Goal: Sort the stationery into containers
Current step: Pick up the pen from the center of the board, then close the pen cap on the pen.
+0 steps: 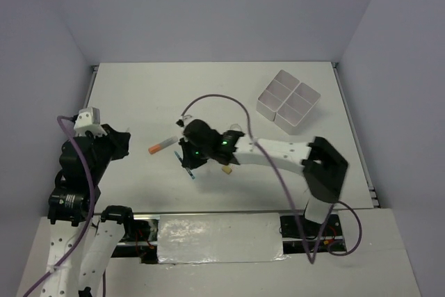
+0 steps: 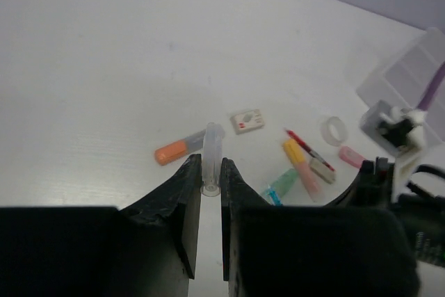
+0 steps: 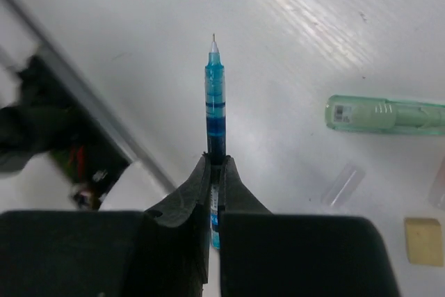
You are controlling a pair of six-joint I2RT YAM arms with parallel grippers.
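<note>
My right gripper (image 3: pixel 216 161) is shut on a thin blue pen (image 3: pixel 215 99), tip pointing away; in the top view it (image 1: pixel 189 160) hangs over the table's middle. My left gripper (image 2: pixel 211 163) is shut on a short clear tube (image 2: pixel 211 151) at its fingertips, at the table's left (image 1: pixel 125 138). Ahead of it lie an orange marker (image 2: pixel 174 151), a printed white eraser (image 2: pixel 247 121), a red pen (image 2: pixel 306 145), a yellow-pink marker (image 2: pixel 300 165), a green marker (image 2: pixel 285 182), a tape ring (image 2: pixel 334 130) and a pink eraser (image 2: pixel 351 156). The white six-compartment box (image 1: pixel 288 101) stands far right.
A clear cap (image 3: pixel 344 184), a green marker (image 3: pixel 386 115) and a tan eraser (image 3: pixel 423 240) lie right of the right gripper. The table's near edge with a taped rail (image 1: pixel 215 238) is close below it. The right arm (image 1: pixel 278 151) spans the table's right half.
</note>
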